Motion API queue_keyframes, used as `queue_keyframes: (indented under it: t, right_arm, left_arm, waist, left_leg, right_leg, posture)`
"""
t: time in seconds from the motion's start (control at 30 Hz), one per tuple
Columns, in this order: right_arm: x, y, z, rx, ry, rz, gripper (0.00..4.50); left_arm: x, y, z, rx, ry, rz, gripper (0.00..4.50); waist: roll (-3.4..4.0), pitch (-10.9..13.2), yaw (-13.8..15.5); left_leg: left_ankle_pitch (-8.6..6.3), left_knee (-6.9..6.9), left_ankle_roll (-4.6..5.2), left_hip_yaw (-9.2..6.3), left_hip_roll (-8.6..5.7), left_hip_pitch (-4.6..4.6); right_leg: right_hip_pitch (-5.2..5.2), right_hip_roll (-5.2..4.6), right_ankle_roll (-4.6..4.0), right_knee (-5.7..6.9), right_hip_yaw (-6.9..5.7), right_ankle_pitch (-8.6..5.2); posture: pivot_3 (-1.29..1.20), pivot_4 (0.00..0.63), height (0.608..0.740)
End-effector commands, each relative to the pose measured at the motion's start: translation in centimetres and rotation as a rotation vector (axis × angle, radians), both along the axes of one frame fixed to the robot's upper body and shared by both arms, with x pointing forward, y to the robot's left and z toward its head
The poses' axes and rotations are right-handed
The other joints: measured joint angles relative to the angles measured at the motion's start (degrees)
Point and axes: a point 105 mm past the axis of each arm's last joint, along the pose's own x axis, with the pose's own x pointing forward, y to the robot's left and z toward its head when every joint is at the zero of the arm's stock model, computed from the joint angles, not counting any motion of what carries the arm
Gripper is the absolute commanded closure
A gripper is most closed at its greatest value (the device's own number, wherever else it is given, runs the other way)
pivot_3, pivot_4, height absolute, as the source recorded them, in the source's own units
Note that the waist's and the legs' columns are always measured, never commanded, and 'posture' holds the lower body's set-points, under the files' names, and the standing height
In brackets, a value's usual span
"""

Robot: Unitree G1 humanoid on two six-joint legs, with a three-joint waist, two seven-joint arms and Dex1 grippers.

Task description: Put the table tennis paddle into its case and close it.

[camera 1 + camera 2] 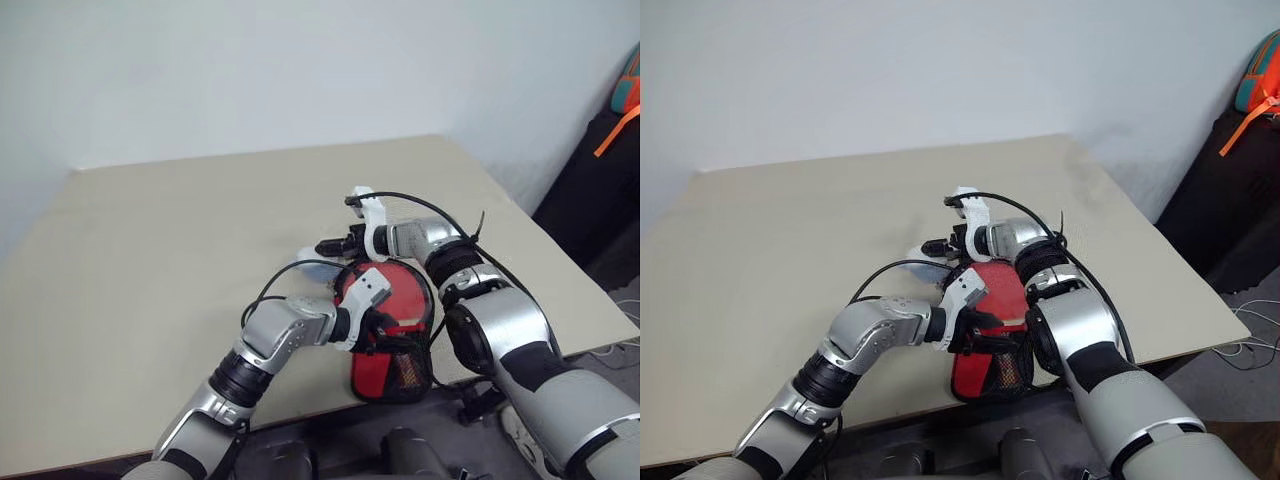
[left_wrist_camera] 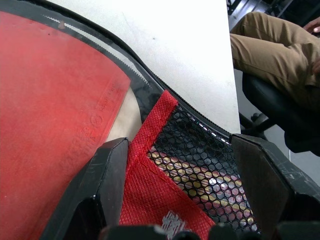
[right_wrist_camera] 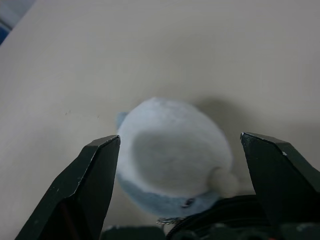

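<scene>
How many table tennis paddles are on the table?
1. The table tennis paddle lies inside the open case at the table's near edge, between the two grippers; its handle is hidden, nothing suggests another.

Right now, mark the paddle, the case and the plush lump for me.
paddle (image 2: pixel 55 100), left wrist view, on the red rubber face.
case (image 2: pixel 200 165), left wrist view, on the black mesh pocket.
plush lump (image 3: pixel 172 155), right wrist view, on the middle of its whitish body.
</scene>
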Motion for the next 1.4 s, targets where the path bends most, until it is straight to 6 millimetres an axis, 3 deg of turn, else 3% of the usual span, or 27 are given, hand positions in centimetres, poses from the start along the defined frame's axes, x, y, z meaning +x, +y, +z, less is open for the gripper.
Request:
queue_keyframes:
  t: [0.03, 0.57, 0.7, 0.87, 1.03, 1.17, 1.4]
  right_arm:
    - [-0.1, 1.1, 1.8, 0.014, -0.051, 0.07, 0.31]
    - [-0.6, 1.6, -0.9, -0.173, -0.127, 0.132, 0.31]
    - [-0.7, 1.7, -1.3, -0.188, -0.135, 0.14, 1.19]
    - [-0.2, 1.9, -0.9, -0.183, -0.177, 0.1, 3.02]
    - [1.0, 1.6, -0.1, -0.148, -0.21, -0.004, 4.42]
    - [2.1, 1.1, 1.1, -0.086, -0.235, -0.122, 4.48]
    - [4.9, -2.5, 2.3, -0.017, -0.286, -0.421, 4.48]
  left_arm:
    - [-0.4, -0.1, -0.7, 0.019, 0.023, -0.007, 1.08]
    - [0.1, 0.1, -0.6, 0.024, 0.001, 0.016, 1.08]
    - [0.4, 0.1, -0.6, 0.024, -0.007, 0.025, 1.05]
    - [0.5, 0.2, -0.6, 0.022, -0.002, 0.036, 1.05]
    - [0.6, 0.2, -0.6, 0.024, 0.0, 0.036, 1.05]
    - [0.7, 0.2, -0.6, 0.025, 0.005, 0.039, 1.05]
    - [0.9, 0.1, -0.6, 0.027, 0.014, 0.034, 1.05]
  waist:
    - [0.0, 0.0, 0.09]
    - [0.02, -0.01, 0.05]
    - [0.02, -0.02, 0.06]
    - [0.03, -0.02, 0.02]
    - [0.03, -0.02, 0.03]
    - [0.03, -0.02, 0.05]
    - [0.03, -0.02, 0.06]
  left_leg:
    - [0.01, 0.02, -0.01, -0.03, 0.0, -0.01]
    - [0.01, 0.1, -0.03, -0.19, 0.0, -0.01]
    - [0.02, 0.11, -0.03, -0.21, 0.0, -0.01]
    - [0.02, 0.12, -0.03, -0.22, 0.0, 0.0]
    - [0.02, 0.14, -0.04, -0.25, 0.0, 0.01]
    - [0.02, 0.16, -0.04, -0.27, 0.0, 0.01]
    - [0.03, 0.18, -0.04, -0.27, 0.0, 0.0]
  right_leg:
    - [0.01, 0.02, 0.0, 0.01, 0.0, 0.0]
    - [0.06, 0.13, -0.01, 0.09, 0.0, 0.0]
    - [0.05, 0.13, -0.01, 0.14, 0.0, 0.0]
    - [0.04, 0.15, -0.01, 0.18, 0.0, -0.01]
    - [0.04, 0.16, -0.02, 0.23, 0.0, -0.01]
    - [0.04, 0.17, -0.02, 0.26, 0.01, -0.01]
    - [0.04, 0.17, -0.03, 0.27, 0.01, -0.01]
  posture:
    - [0.0, 0.0, 0.74]
    - [0.0, 0.0, 0.74]
    - [0.0, 0.0, 0.74]
    - [0.0, 0.0, 0.74]
    - [0.0, 0.0, 0.74]
    - [0.0, 0.0, 0.74]
    - [0.0, 0.0, 0.74]
